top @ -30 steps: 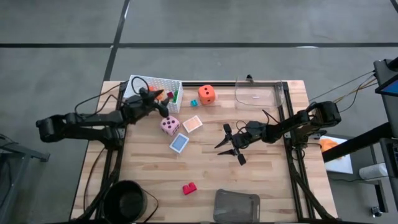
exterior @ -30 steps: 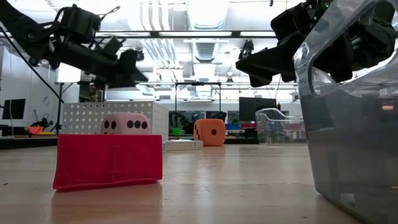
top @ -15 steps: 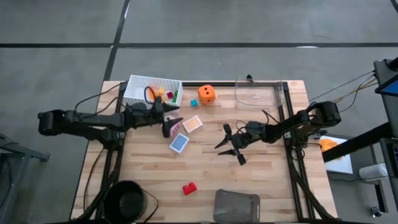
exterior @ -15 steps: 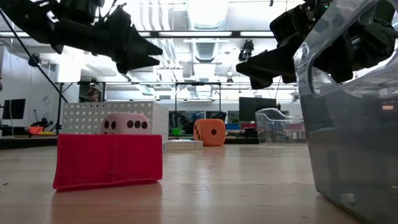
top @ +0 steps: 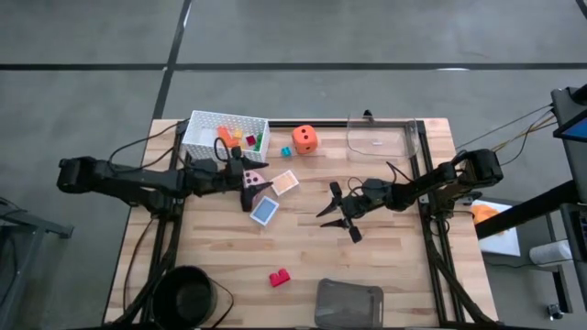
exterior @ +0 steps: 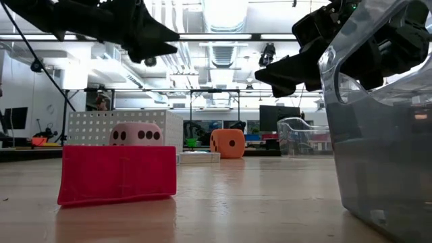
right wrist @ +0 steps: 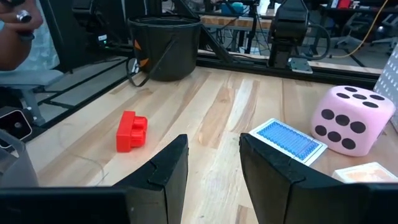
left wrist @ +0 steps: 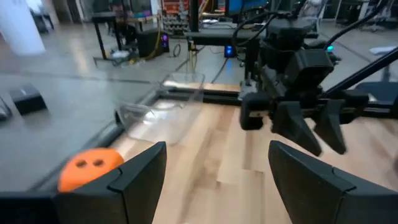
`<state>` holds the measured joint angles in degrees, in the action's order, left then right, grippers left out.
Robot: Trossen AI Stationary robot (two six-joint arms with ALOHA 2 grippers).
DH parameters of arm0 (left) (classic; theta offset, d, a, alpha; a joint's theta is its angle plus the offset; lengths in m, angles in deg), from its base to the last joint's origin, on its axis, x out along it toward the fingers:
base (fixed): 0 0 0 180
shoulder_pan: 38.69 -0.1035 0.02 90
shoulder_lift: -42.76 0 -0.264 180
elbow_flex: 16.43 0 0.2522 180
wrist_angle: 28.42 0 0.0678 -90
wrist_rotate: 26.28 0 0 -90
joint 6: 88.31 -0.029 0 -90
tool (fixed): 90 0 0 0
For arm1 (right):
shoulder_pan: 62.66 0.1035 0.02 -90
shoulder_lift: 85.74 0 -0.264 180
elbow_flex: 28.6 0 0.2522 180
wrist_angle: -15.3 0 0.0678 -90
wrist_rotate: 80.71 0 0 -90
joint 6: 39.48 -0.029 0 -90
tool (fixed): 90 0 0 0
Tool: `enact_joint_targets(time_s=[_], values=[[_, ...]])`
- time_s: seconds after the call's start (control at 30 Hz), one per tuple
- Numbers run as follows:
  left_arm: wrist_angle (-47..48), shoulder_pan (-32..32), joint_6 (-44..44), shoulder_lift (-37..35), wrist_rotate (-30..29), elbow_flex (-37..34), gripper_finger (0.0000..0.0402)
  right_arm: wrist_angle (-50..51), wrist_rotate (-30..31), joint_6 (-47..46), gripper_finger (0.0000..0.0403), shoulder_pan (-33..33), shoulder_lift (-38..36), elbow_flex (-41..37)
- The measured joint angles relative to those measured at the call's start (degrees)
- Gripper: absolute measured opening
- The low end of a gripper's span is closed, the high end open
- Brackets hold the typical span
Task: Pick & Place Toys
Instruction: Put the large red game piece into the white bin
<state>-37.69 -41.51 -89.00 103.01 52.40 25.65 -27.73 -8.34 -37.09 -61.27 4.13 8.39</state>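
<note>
The left gripper (top: 249, 181), fingers apart and empty, hangs over the pink die (top: 254, 180) near the white basket (top: 204, 127), apparently placed to come down on it. The die sits just beside the peach card (top: 285, 181) and the blue card (top: 264, 211), all three close together left of the table's (top: 394, 266) middle.

The right gripper (top: 339, 213), its fingers also apart and holding nothing, waits above the table's right-centre, turned toward the cards and the die; from its wrist view the red brick (right wrist: 131, 130), the blue card (right wrist: 288, 139) and the die (right wrist: 351, 117) all lie ahead of it.

Several small bricks (top: 237, 137) already lie in the basket, which suggests it is where the toys go. Outside it are the orange die (top: 305, 139) and a teal brick (top: 285, 150) near the far edge, and the red brick (top: 279, 277) alone near the front, by a grey tray (top: 348, 303). A clear container (top: 383, 137) stands at the far right, a black bucket (top: 188, 295) at the front left.
</note>
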Motion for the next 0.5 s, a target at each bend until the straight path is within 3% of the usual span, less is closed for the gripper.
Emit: enact_joint_targets(time_s=[0.17, 0.5], values=[[0.8, 0.0, -2.6, 0.0, -0.4, 2.6, 0.0284, 0.7, 0.0, -0.3, 0.0144, 0.0, 0.0, 0.0], [2.3, 1.0, -1.9, 0.0, 4.9, 3.3, 0.0284, 0.3, 0.0, -0.3, 0.0144, 0.0, 0.0, 0.3]])
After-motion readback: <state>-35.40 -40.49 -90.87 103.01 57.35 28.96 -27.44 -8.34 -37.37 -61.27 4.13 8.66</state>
